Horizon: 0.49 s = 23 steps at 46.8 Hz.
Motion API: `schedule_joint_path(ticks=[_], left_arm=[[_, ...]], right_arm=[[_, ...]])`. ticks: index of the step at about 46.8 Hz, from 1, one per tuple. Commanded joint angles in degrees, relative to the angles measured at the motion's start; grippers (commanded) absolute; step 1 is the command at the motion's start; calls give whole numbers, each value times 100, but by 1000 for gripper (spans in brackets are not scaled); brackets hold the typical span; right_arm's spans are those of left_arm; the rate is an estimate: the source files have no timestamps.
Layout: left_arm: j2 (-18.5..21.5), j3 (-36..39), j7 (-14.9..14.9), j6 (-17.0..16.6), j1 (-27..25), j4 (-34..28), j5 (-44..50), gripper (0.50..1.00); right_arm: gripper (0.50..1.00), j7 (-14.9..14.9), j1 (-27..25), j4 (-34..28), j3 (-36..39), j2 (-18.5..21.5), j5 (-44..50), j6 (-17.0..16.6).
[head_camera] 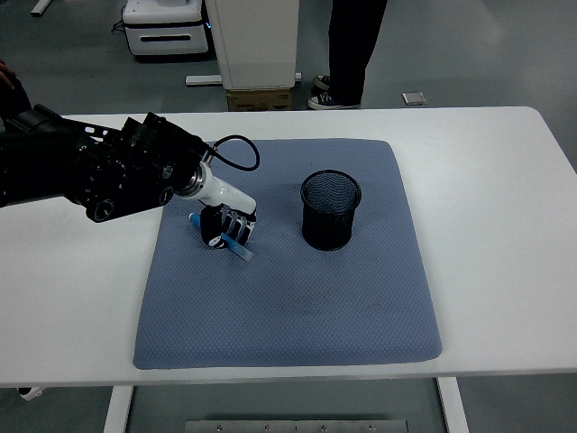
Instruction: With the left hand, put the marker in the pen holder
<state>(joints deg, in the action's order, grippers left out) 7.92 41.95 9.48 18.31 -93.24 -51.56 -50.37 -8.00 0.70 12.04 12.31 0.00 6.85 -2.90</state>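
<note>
Though partly hidden, hand [225, 225] around marker [236, 245], apparently.

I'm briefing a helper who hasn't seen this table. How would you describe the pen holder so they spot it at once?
On the white table lies a blue-grey mat. Right of the mat's middle, toward its far edge, stands the pen holder, upright. It is a round black mesh cup with an open top, apart from the left hand and its blue marker on the mat's left.

The left hand [225, 225] covers the middle of the blue marker [240, 248]; a person [347, 50] at the top edge is cut off above the legs.
</note>
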Motion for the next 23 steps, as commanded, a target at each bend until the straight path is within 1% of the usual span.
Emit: schedule_joint_path(ticks=[1, 23], left_arm=[[8, -11, 2, -2, -10, -3, 10, 500], [43, -81, 28, -3, -54, 85, 388, 500]], right_arm=[[1000, 0, 0, 0, 0, 0, 0, 0], [1000, 0, 0, 0, 0, 0, 0, 0]])
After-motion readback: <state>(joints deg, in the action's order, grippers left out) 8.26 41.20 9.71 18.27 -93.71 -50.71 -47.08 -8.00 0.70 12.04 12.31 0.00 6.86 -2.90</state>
